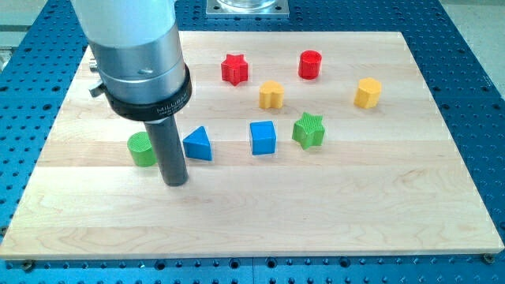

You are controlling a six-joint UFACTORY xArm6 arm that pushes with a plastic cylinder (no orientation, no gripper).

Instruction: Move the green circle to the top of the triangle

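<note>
The green circle (pixel 141 149) stands on the wooden board (pixel 331 205) at the view's left, partly hidden by my rod. The blue triangle (pixel 198 144) sits just to its right. My tip (pixel 174 183) rests on the board just below the gap between the two, close to the circle's lower right. The rod and the silver arm body rise up over the view's upper left.
A blue cube (pixel 263 137) and a green star (pixel 308 130) lie right of the triangle. Above them are a red star (pixel 233 69), a yellow heart (pixel 271 95), a red cylinder (pixel 310 64) and a yellow block (pixel 367 92).
</note>
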